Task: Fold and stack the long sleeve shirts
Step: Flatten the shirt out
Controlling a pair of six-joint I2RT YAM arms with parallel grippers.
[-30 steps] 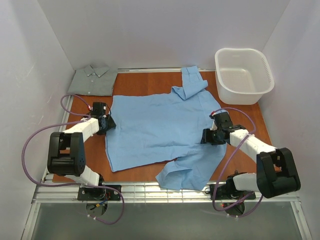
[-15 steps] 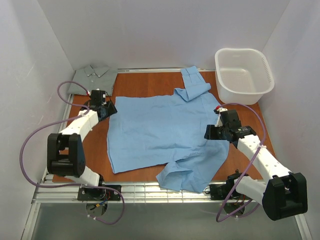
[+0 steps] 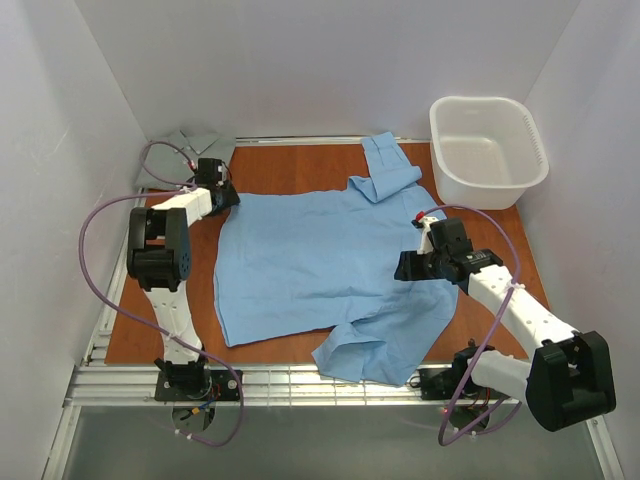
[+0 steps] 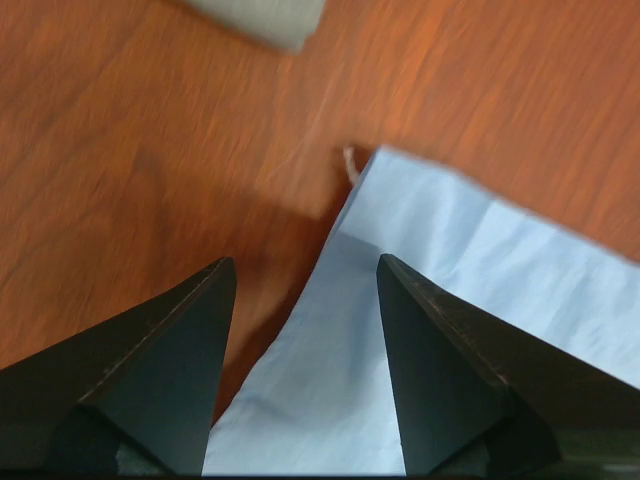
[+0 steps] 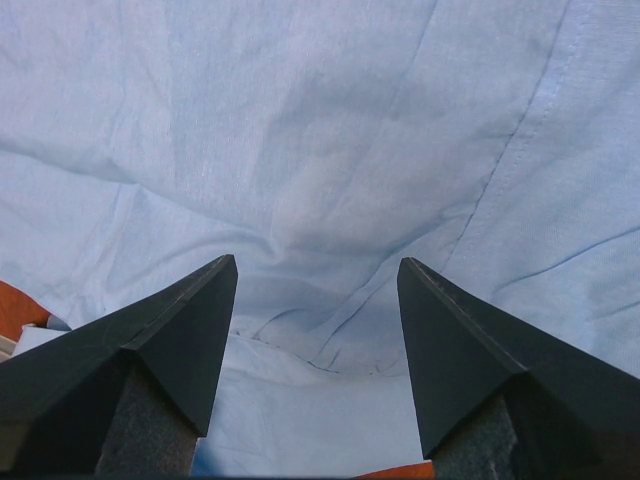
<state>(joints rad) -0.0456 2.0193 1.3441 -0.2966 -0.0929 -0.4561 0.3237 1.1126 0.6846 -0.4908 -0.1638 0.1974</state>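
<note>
The light sky-blue shirt (image 3: 320, 260) lies spread flat on the wooden table, one sleeve bunched at the front, the other folded at the back. The grey-green shirt (image 3: 190, 142) lies folded at the back left, partly hidden by the left arm; a corner of it shows in the left wrist view (image 4: 265, 18). My left gripper (image 3: 228, 199) is open over the blue shirt's back left corner (image 4: 380, 300). My right gripper (image 3: 405, 268) is open over the blue shirt's right side (image 5: 320, 180), where the cloth is creased.
A white plastic basket (image 3: 488, 150) stands at the back right corner. White walls close in the table on the left, back and right. A metal rail runs along the near edge. Bare wood (image 4: 150, 150) shows left of the blue shirt.
My left gripper has moved away along the shirt's left edge to its back left corner. My right gripper has shifted slightly away and left over the shirt's right side.
</note>
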